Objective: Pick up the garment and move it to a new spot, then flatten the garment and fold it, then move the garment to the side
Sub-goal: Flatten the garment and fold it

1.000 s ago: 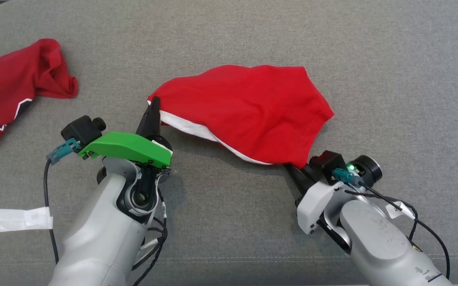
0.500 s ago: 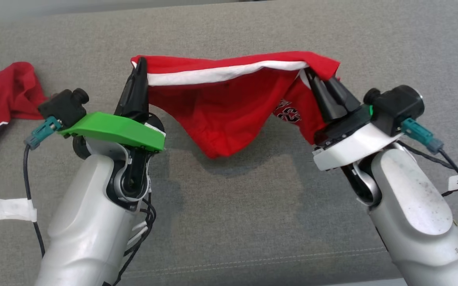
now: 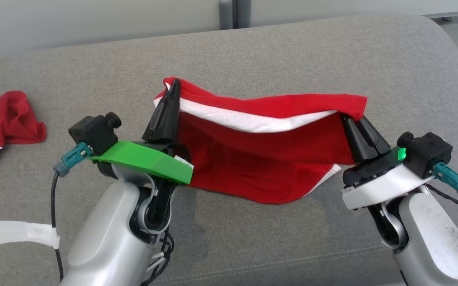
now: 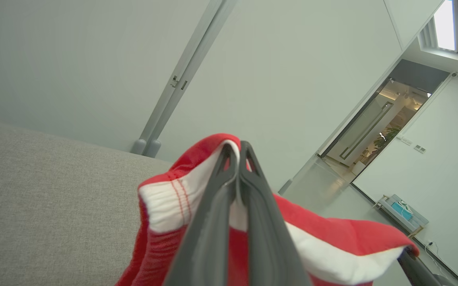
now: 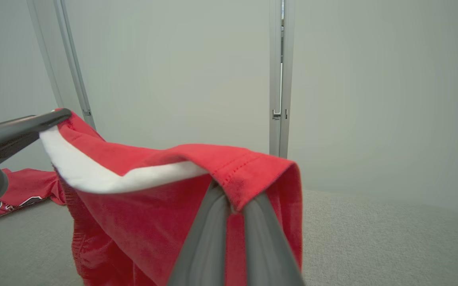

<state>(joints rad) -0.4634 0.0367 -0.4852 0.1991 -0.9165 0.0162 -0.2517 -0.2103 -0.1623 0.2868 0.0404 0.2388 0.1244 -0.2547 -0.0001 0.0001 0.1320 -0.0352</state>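
The garment (image 3: 253,159), red with a white band along its top edge, hangs stretched between my two grippers above the grey cushion (image 3: 253,246). My left gripper (image 3: 173,85) is shut on its left top corner, my right gripper (image 3: 344,116) is shut on its right top corner. The garment's bottom hem rests on the cushion. In the left wrist view the left gripper (image 4: 237,147) pinches the white band of the garment (image 4: 169,198). Seen from the right wrist, the right gripper (image 5: 233,194) pinches the red hem of the garment (image 5: 133,214), and the left gripper's fingers (image 5: 22,129) hold the far corner.
A second red garment (image 3: 2,123) lies crumpled at the cushion's left edge, also visible as red cloth (image 5: 18,190) in the right wrist view. White tape (image 3: 18,233) is wrapped round the left arm's cable at lower left. A pale wall and door frame (image 3: 229,12) stand behind the cushion.
Both grippers have lifted the garment off the cushion and pulled its top edge taut; it now hangs with the white band up. The head camera tilted upward, bringing the wall into view.
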